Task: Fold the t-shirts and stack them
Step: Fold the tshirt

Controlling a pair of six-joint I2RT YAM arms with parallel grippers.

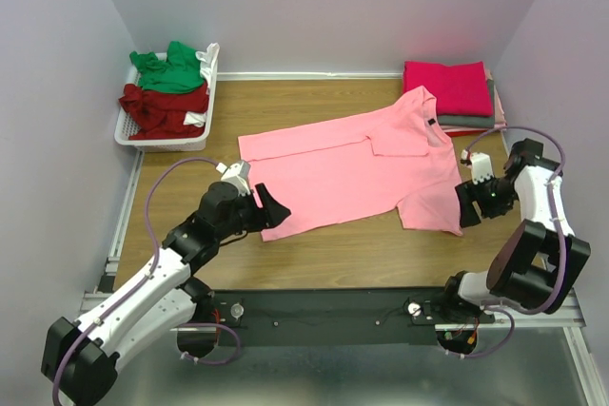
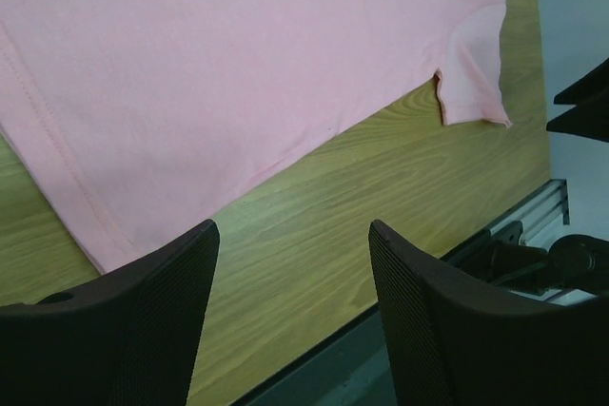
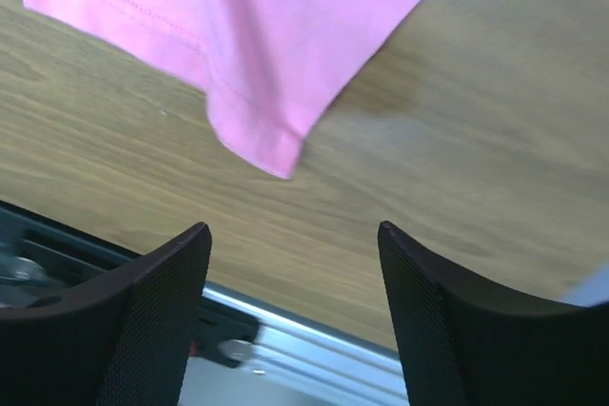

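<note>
The two black fingers of the left pincer (image 2: 290, 235) sit closest in its own wrist view. They are apart, with only bare wood in the gap. The right pincer (image 3: 295, 235) is apart too and holds nothing. A pink sleeve corner lies just past its fingers. From above, the left pincer (image 1: 269, 208) is at the shirt's hem corner at 8 o'clock, and the right pincer (image 1: 468, 204) is by the sleeve at 4 o'clock. The light pink t-shirt (image 1: 352, 173) lies flat in the middle of the desk (image 1: 362, 254). Its long side runs from the hem at 8 o'clock up to the neck at 2 o'clock. The far side is folded in over the chest. A small dark label (image 1: 431, 122) sits at the neck, too small to read. There is a strip of bare wood between the shirt's near edge and the desk's near edge, and more bare wood along the far edge. Walls close the desk in at 9, 12 and 3 o'clock. At 2 o'clock, just beside the neck, a folded magenta t-shirt (image 1: 447, 86) lies on a folded grey t-shirt (image 1: 471, 121). At 10 o'clock a white basket (image 1: 128, 135) holds a green t-shirt (image 1: 171, 71) and a dark red t-shirt (image 1: 166, 106), both crumpled.
</note>
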